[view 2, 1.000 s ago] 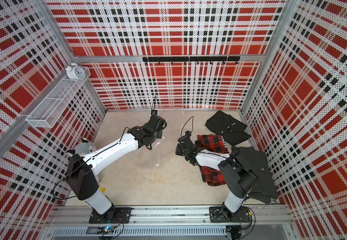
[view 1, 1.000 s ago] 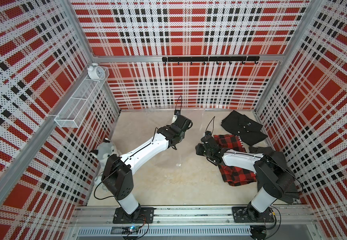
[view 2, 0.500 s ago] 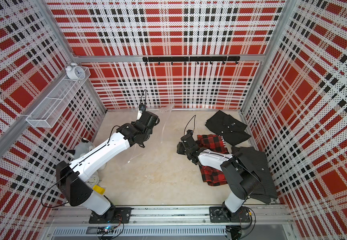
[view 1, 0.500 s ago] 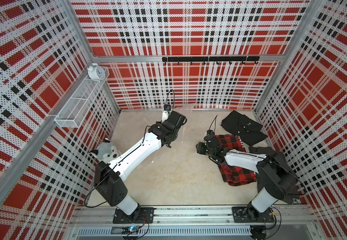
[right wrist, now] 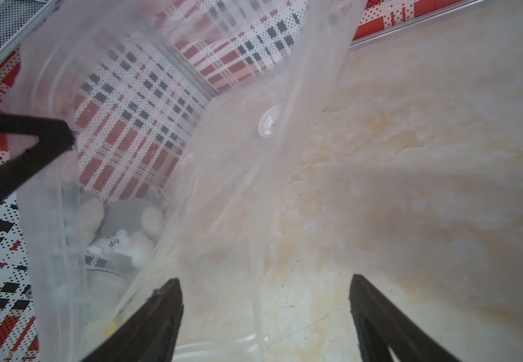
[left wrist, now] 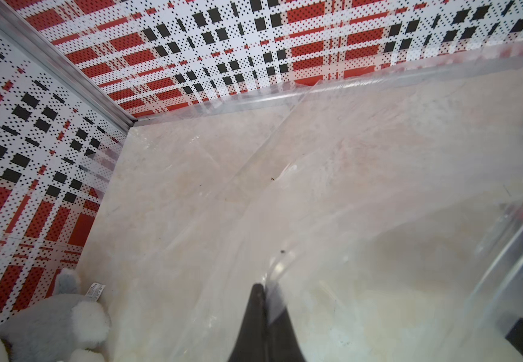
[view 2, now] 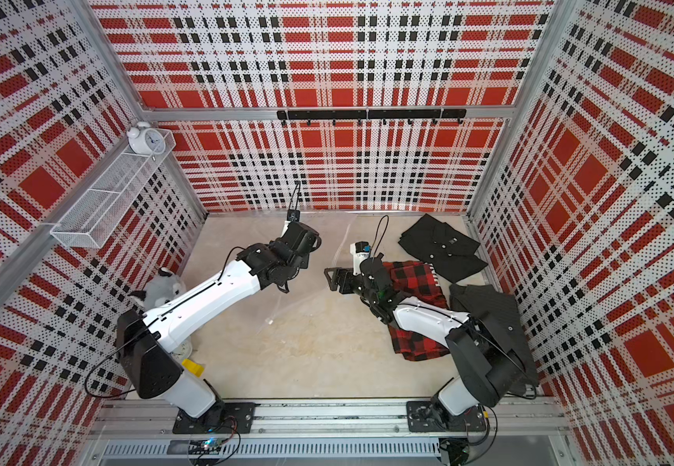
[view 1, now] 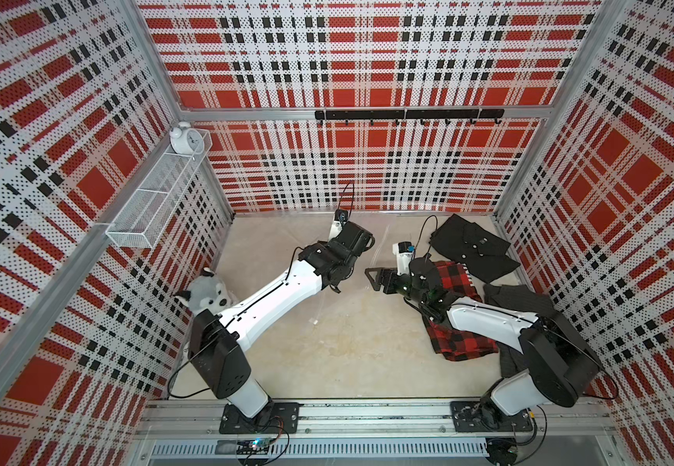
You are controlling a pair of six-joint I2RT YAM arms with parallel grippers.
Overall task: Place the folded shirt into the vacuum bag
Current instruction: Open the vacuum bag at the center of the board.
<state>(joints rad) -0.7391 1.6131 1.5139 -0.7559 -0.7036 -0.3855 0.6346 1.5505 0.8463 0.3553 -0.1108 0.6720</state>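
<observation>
Clear, crinkly plastic fills both wrist views: the bag (left wrist: 363, 194) hangs between the two claws, its white valve (right wrist: 268, 123) ahead of the right claw (right wrist: 264, 279). The left claw (left wrist: 261, 291) is pinched together on a fold of the film and holds that edge up off the table (view 1: 347, 355). The right claw stands with its fingers wide apart and nothing clamped, the film only draped by one finger. The red check shirt (view 1: 454, 282) is not in the bag; it lies directly behind the right claw, under that wrist and forearm, its long axis running front to back across the forearm. A black shirt (view 1: 472, 250) lies beyond it, farther from the bag. The right arm is plainly the nearer one, so my guess is it must pull back and turn about to grasp the shirt's near edge, then carry it forward into the held-up opening.
</observation>
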